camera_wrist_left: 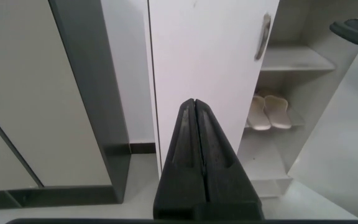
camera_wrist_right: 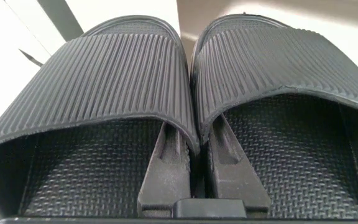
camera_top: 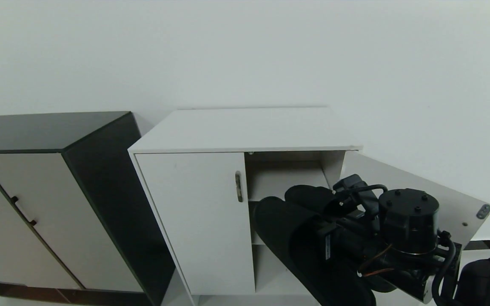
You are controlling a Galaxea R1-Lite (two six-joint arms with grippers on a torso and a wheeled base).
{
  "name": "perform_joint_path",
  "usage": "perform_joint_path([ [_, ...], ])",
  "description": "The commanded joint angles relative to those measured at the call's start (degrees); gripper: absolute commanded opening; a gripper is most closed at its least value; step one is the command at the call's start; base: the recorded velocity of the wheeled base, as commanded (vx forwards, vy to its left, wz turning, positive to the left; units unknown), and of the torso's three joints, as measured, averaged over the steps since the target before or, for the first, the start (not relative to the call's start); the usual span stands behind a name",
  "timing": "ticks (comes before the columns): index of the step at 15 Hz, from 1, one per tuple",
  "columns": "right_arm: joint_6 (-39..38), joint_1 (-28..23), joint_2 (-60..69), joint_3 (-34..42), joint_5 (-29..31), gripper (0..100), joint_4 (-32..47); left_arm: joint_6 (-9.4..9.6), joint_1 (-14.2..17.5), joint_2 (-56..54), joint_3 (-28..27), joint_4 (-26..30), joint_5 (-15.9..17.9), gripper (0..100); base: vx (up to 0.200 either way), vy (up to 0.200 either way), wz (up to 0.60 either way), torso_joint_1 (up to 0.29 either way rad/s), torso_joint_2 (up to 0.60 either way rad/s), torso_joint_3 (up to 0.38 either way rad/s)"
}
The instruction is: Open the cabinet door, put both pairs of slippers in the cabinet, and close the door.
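Observation:
A pair of black ribbed slippers (camera_wrist_right: 129, 74) is pinched side by side by my right gripper (camera_wrist_right: 194, 140), one finger inside each slipper. In the head view the black slippers (camera_top: 287, 229) hang in front of the open right half of the white cabinet (camera_top: 245, 129), toes toward the shelves. The right cabinet door (camera_top: 457, 204) is swung open; the left door (camera_top: 194, 221) with its metal handle (camera_top: 238, 186) is closed. A white pair of slippers (camera_wrist_left: 269, 112) lies on a lower shelf inside. My left gripper (camera_wrist_left: 194, 102) is shut and empty, low in front of the closed door.
A dark cabinet (camera_top: 49, 131) with a pale door (camera_top: 24, 221) stands just left of the white one, with a narrow gap between them. A plain wall is behind both. The upper shelf (camera_wrist_left: 291, 59) is bare.

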State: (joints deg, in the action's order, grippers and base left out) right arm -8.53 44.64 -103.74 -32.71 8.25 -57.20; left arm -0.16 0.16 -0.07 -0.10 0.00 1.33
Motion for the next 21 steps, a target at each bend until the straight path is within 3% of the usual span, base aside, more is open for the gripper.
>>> perform_joint_path([
  [1,0.0,0.0,-0.1,0.1,0.0,0,0.0,-0.02,0.0,0.1,0.0,0.0,0.0,0,0.000,0.000,0.00,-0.251,0.51,0.261],
  [17,0.0,0.0,-0.1,1.0,-0.6,0,-1.5,-0.02,0.0,0.1,0.0,0.0,0.0,0,0.000,0.000,0.00,-0.231,0.45,0.226],
  [21,2.5,-0.2,-2.3,0.3,0.4,0,-2.7,-0.11,0.0,0.1,0.0,0.0,0.0,0,0.000,0.000,0.00,-0.096,0.29,0.088],
])
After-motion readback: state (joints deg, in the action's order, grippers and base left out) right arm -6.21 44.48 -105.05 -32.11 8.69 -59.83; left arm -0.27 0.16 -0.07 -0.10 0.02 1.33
